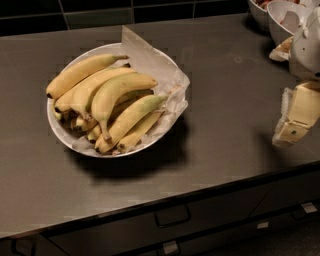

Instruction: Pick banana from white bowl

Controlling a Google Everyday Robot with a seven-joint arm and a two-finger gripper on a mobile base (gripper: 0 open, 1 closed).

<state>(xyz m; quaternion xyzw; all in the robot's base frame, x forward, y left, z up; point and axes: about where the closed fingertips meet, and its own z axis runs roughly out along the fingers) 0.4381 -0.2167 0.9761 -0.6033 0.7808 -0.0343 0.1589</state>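
The white bowl [59, 131] sits on the left half of the grey counter, lined with crumpled white paper [152, 57] and holding several yellow bananas. The banana [132, 117], long and fairly straight with a pale greenish tinge toward its upper right end, lies diagonally on the right side of the pile. A strongly curved banana [117, 87] lies just above it, and another long one [80, 72] lies along the far rim. My gripper [296, 117] hangs at the right edge of the view above the counter, well to the right of the bowl and touching nothing.
Two smaller, deeper white bowls [287, 17] stand at the back right corner, close to my arm [307, 47]. A dark tiled wall [100, 12] runs behind the counter. The counter's front edge has drawers with handles [172, 217] below it.
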